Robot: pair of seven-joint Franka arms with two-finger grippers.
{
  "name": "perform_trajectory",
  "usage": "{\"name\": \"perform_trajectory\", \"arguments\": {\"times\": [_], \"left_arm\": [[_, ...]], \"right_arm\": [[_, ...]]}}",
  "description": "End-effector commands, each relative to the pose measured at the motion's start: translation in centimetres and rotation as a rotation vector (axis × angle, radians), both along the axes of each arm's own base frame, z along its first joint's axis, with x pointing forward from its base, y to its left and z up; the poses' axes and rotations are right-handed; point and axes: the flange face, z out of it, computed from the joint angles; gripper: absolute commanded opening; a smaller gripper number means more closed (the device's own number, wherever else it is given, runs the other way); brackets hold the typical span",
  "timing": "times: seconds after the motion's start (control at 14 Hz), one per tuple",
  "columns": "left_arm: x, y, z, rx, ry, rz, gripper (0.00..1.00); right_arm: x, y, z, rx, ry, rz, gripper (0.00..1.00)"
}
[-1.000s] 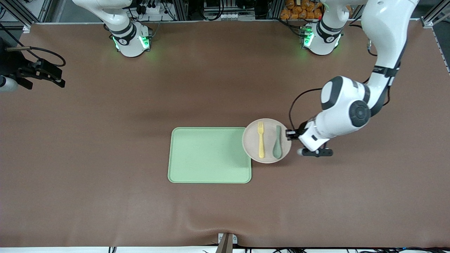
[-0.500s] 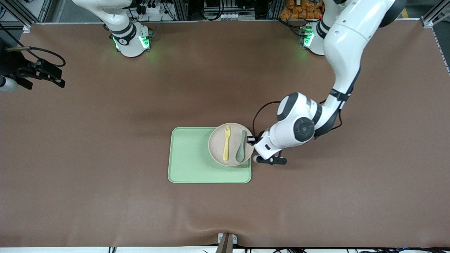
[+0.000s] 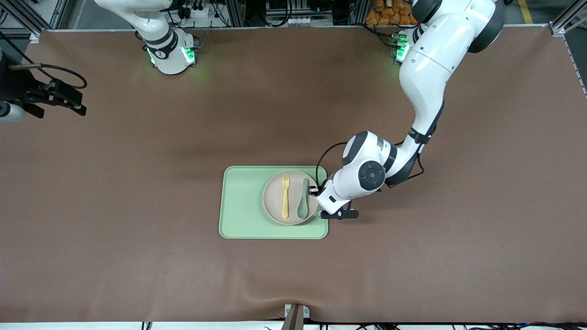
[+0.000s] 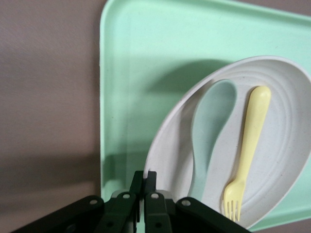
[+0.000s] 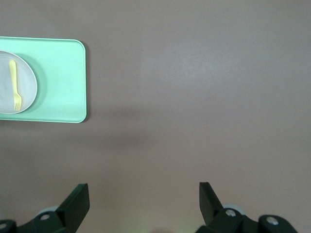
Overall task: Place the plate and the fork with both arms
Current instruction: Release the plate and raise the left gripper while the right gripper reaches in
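**tray_watcher:** Right gripper (image 3: 69,101) first, since it sits at the right arm's end of the table: fingers spread wide with nothing in them, hovering over bare brown table (image 3: 137,192). That arm is just waiting. The left gripper (image 3: 315,190) is the busy one. Its fingers are pinched together on the rim of the plate (image 3: 275,201), at the plate's edge toward the left arm's end, and the plate is over the green tray (image 3: 243,215), on that same end of it.

**mat_guy:** So where's the fork in all this?

**tray_watcher:** The fork (image 3: 285,195) lies on the plate, on the half away from the left gripper, with a grey-green spoon (image 3: 302,199) between it and the pinched rim. Its long axis runs toward and away from the front camera, tines pointing toward the robots' bases. It's parallel to the spoon, and they don't touch.

**mat_guy:** Which arm goes for it?

**tray_watcher:** My guess is the right, since the task calls for both arms. It's well apart from the tray though, so it's a long reach. The left is close but has its fingers full. I can't tell if the plate is fully down or slightly tilted. The tray looks flat, with free space toward the right arm's end, and there's open table all around.
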Motion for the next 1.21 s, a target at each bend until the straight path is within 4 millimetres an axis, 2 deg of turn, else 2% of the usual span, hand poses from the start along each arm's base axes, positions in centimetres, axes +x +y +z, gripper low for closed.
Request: {"name": "perform_trajectory", "arguments": {"times": [0.0, 0.07, 0.14, 0.29, 0.36, 0.43, 0.5, 0.57, 0.64, 0.79, 1.0, 1.14], "left_arm": [[0.4, -0.5, -0.5, 0.006, -0.005, 0.025, 0.00], [0.4, -0.5, -0.5, 0.007, 0.001, 0.042, 0.16], [0.7, -0.3, -0.1, 0.008, 0.006, 0.077, 0.99], [0.9, -0.6, 1.7, 0.003, -0.002, 0.109, 1.00], [1.1, -0.6, 3.3, -0.001, -0.016, 0.114, 1.00], [1.3, -0.7, 5.8, -0.009, -0.041, 0.118, 1.00], [1.7, 0.1, 8.0, -0.006, -0.052, 0.127, 1.00], [2.1, 1.4, 11.1, 0.012, -0.055, 0.122, 1.00], [2.5, 3.2, 14.6, 0.033, -0.063, 0.122, 1.00], [2.8, 6.5, 20.1, 0.072, -0.075, 0.127, 1.00], [3.3, 15.3, 27.0, 0.164, -0.047, 0.171, 1.00], [3.0, 21.5, 30.8, 0.198, -0.008, 0.233, 1.00]], "right_arm": [[0.2, 0.0, -0.2, 0.015, 0.004, 0.015, 1.00], [0.2, 0.1, -0.2, 0.015, 0.004, 0.016, 1.00], [0.1, 0.5, -0.2, 0.013, 0.007, 0.024, 1.00], [0.4, 1.4, -1.1, 0.013, 0.027, 0.041, 1.00], [0.4, 2.4, -1.3, 0.015, 0.031, 0.057, 1.00], [0.6, 3.5, -1.6, 0.016, 0.032, 0.076, 1.00], [0.8, 5.0, -2.1, 0.016, 0.037, 0.097, 1.00], [1.0, 6.1, -2.6, 0.024, 0.043, 0.111, 1.00], [1.5, 6.7, -3.5, 0.048, 0.052, 0.115, 1.00], [2.2, 7.5, -4.3, 0.068, 0.062, 0.127, 1.00], [3.7, 9.0, -5.3, 0.079, 0.013, 0.141, 1.00], [4.4, 12.1, -7.5, 0.074, 0.027, 0.181, 1.00]]}}
